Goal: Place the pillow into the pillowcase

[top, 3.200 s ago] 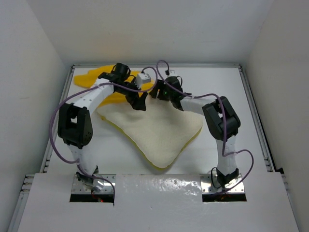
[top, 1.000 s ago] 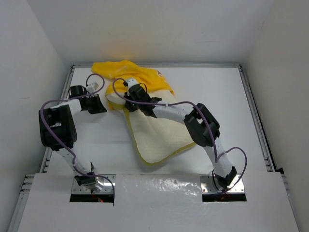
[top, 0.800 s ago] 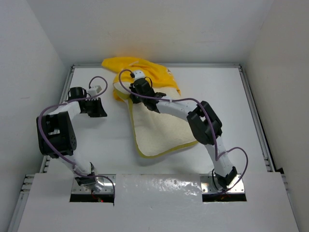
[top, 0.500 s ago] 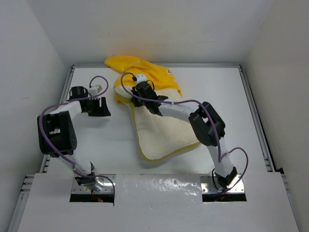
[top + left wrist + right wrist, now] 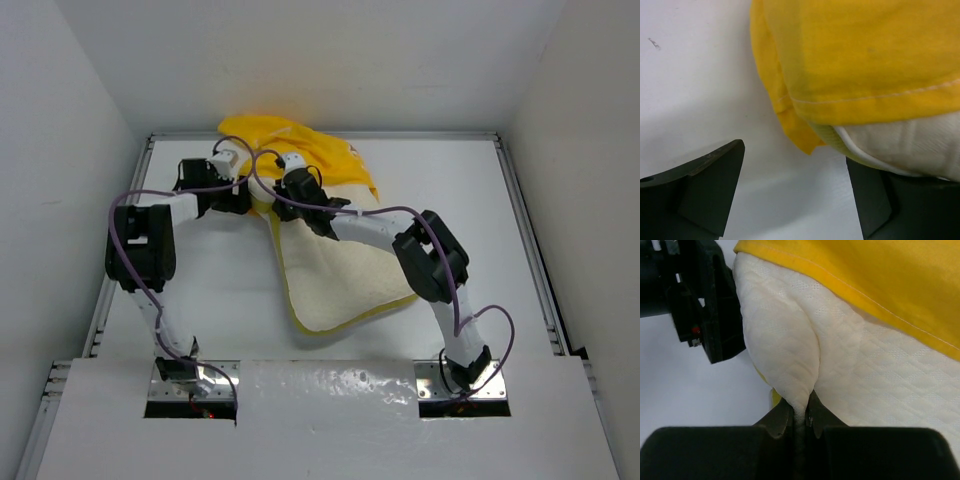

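The cream quilted pillow [image 5: 340,270] lies in mid-table, its far end tucked under the bright yellow pillowcase [image 5: 300,150], which is bunched at the back. My right gripper [image 5: 287,188] is at that far end, shut on a pinched fold of the pillow [image 5: 785,355] just below the pillowcase hem [image 5: 880,275]. My left gripper [image 5: 236,196] stands open just left of it. The hem corner of the pillowcase [image 5: 800,135] and the pillow edge [image 5: 905,145] lie ahead of its spread fingers [image 5: 700,185], nothing between them.
White walls enclose the table [image 5: 200,290] on three sides, with metal rails [image 5: 525,230] along its left and right edges. Both arms reach toward the back left, their purple cables [image 5: 240,160] looping over the pillowcase.
My left gripper has opened and swung right, from the left edge to the pillowcase opening. The right gripper stays shut on the pillow, which shifted slightly right.
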